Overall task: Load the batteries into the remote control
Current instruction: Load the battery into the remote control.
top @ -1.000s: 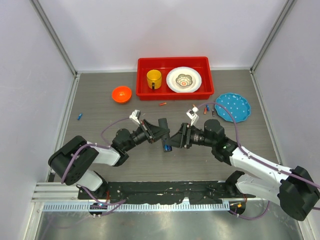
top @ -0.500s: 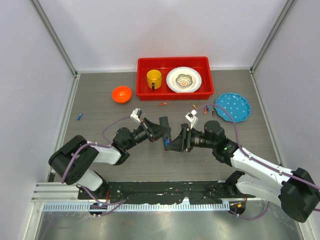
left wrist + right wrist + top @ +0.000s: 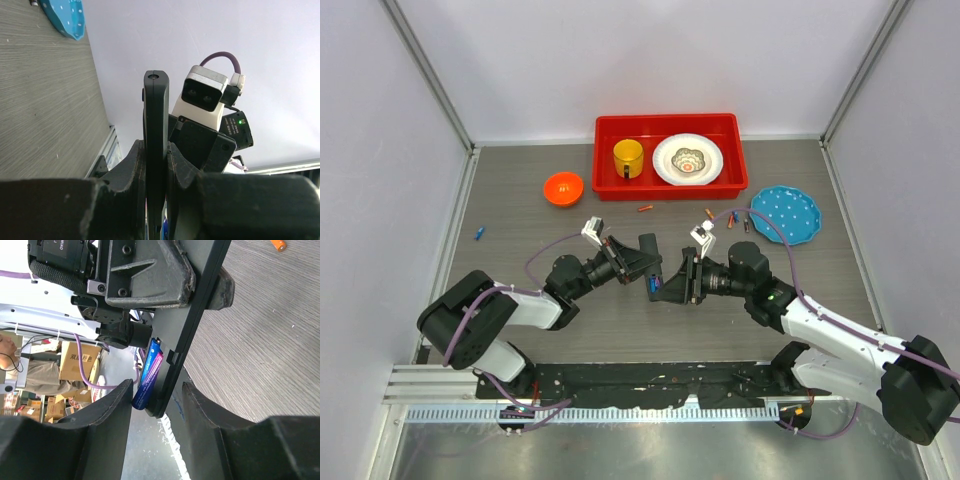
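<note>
My left gripper (image 3: 638, 262) is shut on the remote control (image 3: 648, 258) and holds it above the table, edge-on in the left wrist view (image 3: 156, 100). In the right wrist view the remote (image 3: 197, 315) carries a blue battery (image 3: 145, 380) and a purple battery (image 3: 156, 365) side by side at its end. My right gripper (image 3: 157, 390) is open, and its jaws straddle that end; one finger (image 3: 107, 410) sits close against the blue battery. From above, the right gripper (image 3: 665, 285) meets the remote mid-table.
Loose batteries lie on the table: an orange one (image 3: 645, 208), several near the blue plate (image 3: 785, 212), and a blue one (image 3: 479, 234) at the far left. An orange bowl (image 3: 563, 187) and a red tray (image 3: 670, 185) with a yellow cup and white plate stand behind.
My right gripper has closed partway, closer around the remote's end. My left gripper still holds the remote in about the same place.
</note>
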Tool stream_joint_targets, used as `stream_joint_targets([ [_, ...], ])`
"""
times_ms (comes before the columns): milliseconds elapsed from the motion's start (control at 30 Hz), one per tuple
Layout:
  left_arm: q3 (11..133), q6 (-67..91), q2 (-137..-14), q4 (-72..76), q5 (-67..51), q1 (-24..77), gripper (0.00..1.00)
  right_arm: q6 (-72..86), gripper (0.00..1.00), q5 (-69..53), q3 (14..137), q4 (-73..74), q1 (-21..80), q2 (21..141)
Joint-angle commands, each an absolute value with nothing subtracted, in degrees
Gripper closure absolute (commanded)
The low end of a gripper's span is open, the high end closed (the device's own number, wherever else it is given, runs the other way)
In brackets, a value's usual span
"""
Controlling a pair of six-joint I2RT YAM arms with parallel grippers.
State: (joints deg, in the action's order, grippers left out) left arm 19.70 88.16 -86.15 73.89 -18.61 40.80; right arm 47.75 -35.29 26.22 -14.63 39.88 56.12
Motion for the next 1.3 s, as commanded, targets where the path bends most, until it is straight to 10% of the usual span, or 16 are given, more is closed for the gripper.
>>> stream_joint_targets([
  [0, 21.18, 88.51, -85.78, 88.59, -19.51, 40.78, 1.0, 47.63, 0.52, -35.07, 26.1, -18.02, 39.73, 55.46],
  [1067, 20.04, 87.89, -84.99, 88.59, -19.6, 41.04, 1.0, 55.55, 0.81, -33.22, 24.52, -29.62, 39.02, 60.56],
  [1267, 19.69, 87.36, -85.08, 88.59, -19.16, 41.04, 1.0, 55.37, 0.52, -34.37, 24.87, -29.18, 39.02, 60.12],
])
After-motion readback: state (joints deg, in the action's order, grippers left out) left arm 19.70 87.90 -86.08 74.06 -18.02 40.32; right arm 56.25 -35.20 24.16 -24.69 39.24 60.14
